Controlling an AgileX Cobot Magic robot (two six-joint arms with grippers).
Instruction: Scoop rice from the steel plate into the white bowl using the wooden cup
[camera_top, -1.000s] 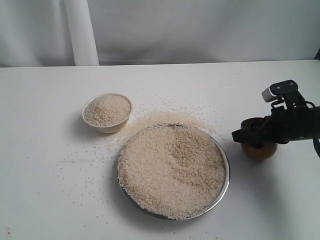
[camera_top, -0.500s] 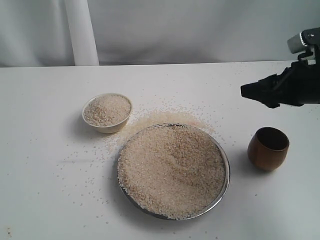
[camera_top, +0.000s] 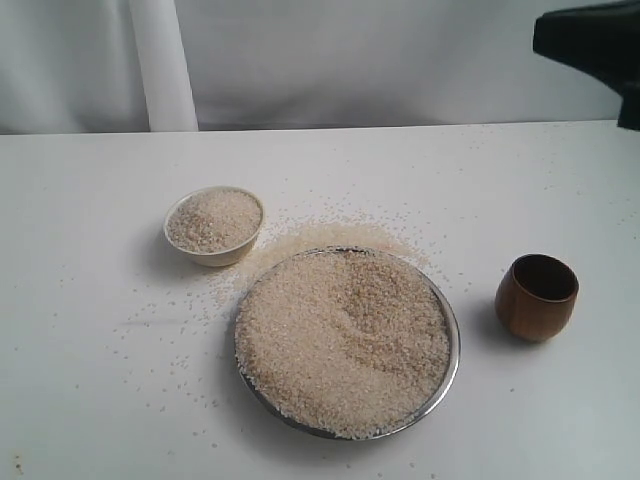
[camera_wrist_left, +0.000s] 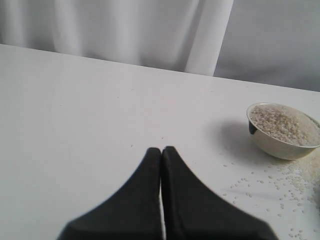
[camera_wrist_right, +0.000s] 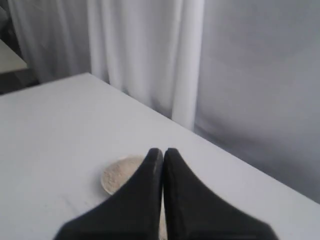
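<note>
The steel plate (camera_top: 452, 368) lies in the middle of the exterior view under a broad heap of rice (camera_top: 345, 340). Up and to its left stands the white bowl (camera_top: 214, 256), filled with rice; it also shows as the white bowl (camera_wrist_left: 280, 147) and the white bowl (camera_wrist_right: 117, 177) in the wrist views. The wooden cup (camera_top: 536, 297) stands upright and alone right of the plate, dark inside. My right gripper (camera_top: 545, 38) hangs high in the top right corner, well above the cup, and my right gripper (camera_wrist_right: 162, 151) is shut and holds nothing. My left gripper (camera_wrist_left: 161, 149) is shut and holds nothing, over bare table well short of the bowl.
Spilled rice grains (camera_top: 320, 238) lie on the white table between bowl and plate and are scattered to the left. Loose grains (camera_wrist_left: 260, 182) lie near the bowl. A white curtain with a thick fold (camera_top: 163, 65) hangs behind the table's far edge.
My right gripper, down at the wooden cup a second ago, has risen up and to the right, leaving the cup standing on the table. Plate, bowl and rice are unmoved.
</note>
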